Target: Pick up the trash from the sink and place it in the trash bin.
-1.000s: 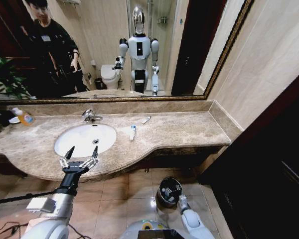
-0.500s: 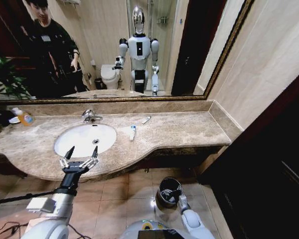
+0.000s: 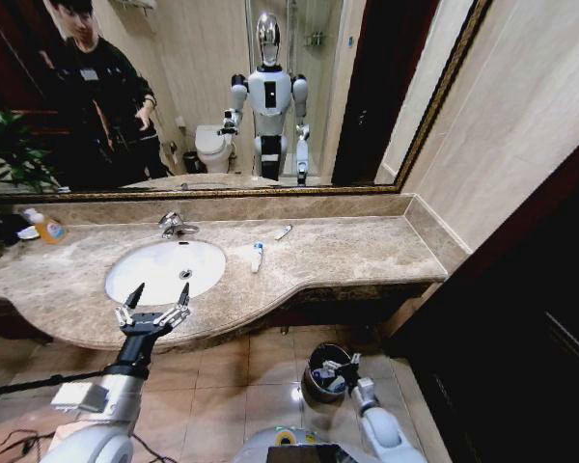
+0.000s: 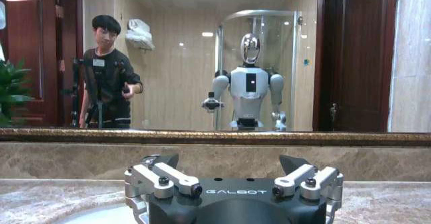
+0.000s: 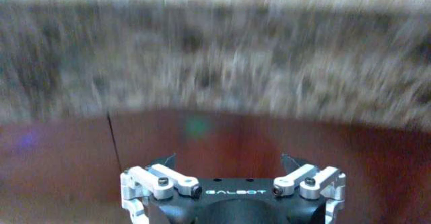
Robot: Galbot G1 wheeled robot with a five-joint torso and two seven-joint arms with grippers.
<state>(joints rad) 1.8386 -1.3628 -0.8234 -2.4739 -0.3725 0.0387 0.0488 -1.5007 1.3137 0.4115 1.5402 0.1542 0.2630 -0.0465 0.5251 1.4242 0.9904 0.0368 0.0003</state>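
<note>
The white oval sink sits in the beige marble counter, its basin bare. Trash lies on the counter just right of it: a white tube with a blue cap, and a small white packet farther back. My left gripper hangs open at the counter's front edge, just in front of the sink, holding nothing. The round metal trash bin stands on the floor below the counter. My right gripper is open over the bin's right rim, with nothing between its fingers.
A chrome faucet rises behind the basin. An orange-yellow soap bottle stands at the counter's far left beside a plant. A large mirror backs the counter. A dark wooden wall closes in on the right.
My right gripper has risen a little from the bin and shifted slightly right. The left arm has not moved.
</note>
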